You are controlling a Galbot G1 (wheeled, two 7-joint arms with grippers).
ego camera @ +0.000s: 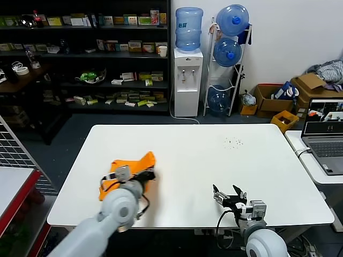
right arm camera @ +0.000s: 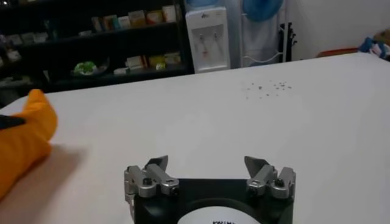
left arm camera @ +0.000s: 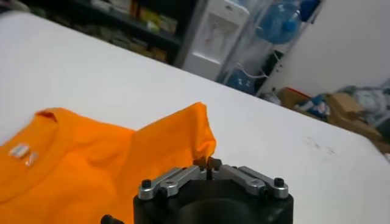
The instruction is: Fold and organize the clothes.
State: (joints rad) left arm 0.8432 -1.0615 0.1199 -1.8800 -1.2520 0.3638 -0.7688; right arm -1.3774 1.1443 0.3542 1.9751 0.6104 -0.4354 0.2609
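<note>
The room is a storeroom with dark shelves [ego camera: 107, 59] of boxed goods, a water cooler [ego camera: 187, 80] and spare bottles against the far wall, and a laptop [ego camera: 324, 134] on a side table to the robot's right. The white counter [ego camera: 214, 160] fills the foreground. On its left half lies the orange T-shirt [ego camera: 128, 174], bunched and partly folded, its collar visible in the left wrist view and its long axis running roughly from near-left to far-right. The left end effector [left arm camera: 210, 164] is pinched closed on a raised edge of the cloth, so the shirt lies directly at and ahead of it. The right end effector [ego camera: 229, 195] rests low over bare counter with jaws spread wide and empty, well apart from the shirt, which lies to its left. The left arm is clearly the nearer.
</note>
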